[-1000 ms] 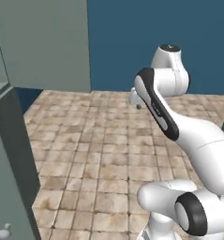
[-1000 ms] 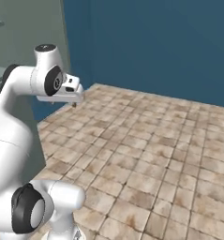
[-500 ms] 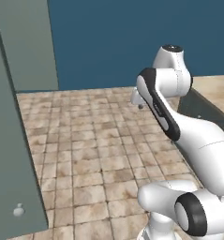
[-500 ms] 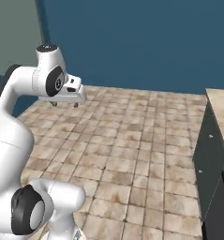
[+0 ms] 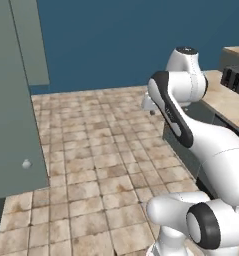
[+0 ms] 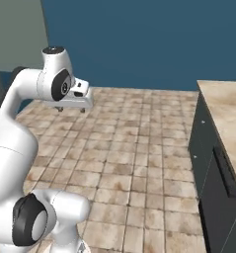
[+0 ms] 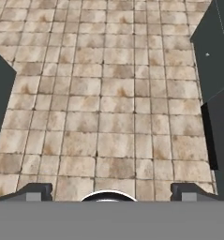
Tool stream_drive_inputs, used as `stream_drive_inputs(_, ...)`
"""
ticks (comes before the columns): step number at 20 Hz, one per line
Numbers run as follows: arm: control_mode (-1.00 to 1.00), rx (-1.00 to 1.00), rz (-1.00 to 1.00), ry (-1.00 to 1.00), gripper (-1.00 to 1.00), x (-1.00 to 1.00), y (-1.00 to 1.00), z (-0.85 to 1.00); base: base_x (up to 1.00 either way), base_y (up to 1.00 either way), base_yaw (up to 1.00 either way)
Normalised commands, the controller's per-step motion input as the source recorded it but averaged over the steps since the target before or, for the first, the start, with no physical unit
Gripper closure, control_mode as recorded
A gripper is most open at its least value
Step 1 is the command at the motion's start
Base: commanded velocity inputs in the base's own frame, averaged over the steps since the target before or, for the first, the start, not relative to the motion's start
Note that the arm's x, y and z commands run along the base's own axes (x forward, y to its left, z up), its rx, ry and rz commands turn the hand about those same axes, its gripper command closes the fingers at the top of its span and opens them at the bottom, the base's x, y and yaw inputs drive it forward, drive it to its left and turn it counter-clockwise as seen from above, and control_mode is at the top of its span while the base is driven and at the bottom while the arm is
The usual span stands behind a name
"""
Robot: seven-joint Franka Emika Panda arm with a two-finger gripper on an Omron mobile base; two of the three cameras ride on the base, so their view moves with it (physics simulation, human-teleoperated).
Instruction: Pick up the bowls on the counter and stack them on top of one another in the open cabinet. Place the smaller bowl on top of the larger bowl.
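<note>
Above the tiled floor (image 7: 108,103) your pincer (image 7: 108,191) hangs wide open and empty; you're in transit, so next reach the desk (image 6: 228,118) and find a bowl.

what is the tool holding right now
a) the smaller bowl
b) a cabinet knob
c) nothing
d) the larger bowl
c, in the hand view the tool has its two fingertips wide apart with only the bare tiled floor between and beyond them, and in the right base view it hangs empty over the floor.
</note>
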Motion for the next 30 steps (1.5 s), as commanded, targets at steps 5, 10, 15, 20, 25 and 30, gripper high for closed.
stream_drive_inputs(5,1.0,0.0,0.0,0.0,-1.0,0.0,0.0,0.0,-0.76,0.06,-0.1)
stream_drive_inputs(10,1.0,0.0,0.0,0.0,-1.0,0.0,0.0,0.0,-0.58,0.0,0.0)
stream_drive_inputs(15,1.0,0.0,0.0,0.0,-1.0,0.0,0.0,0.0,-0.75,0.14,0.09)
stream_drive_inputs(20,1.0,0.0,0.0,0.0,-1.0,0.0,0.0,0.0,-0.68,0.46,0.22)
stream_drive_inputs(25,1.0,0.0,0.0,0.0,-1.0,0.0,0.0,0.0,-0.65,0.62,0.25)
stream_drive_inputs(30,1.0,0.0,0.0,0.0,-1.0,0.0,0.0,0.0,-0.53,0.72,0.26)
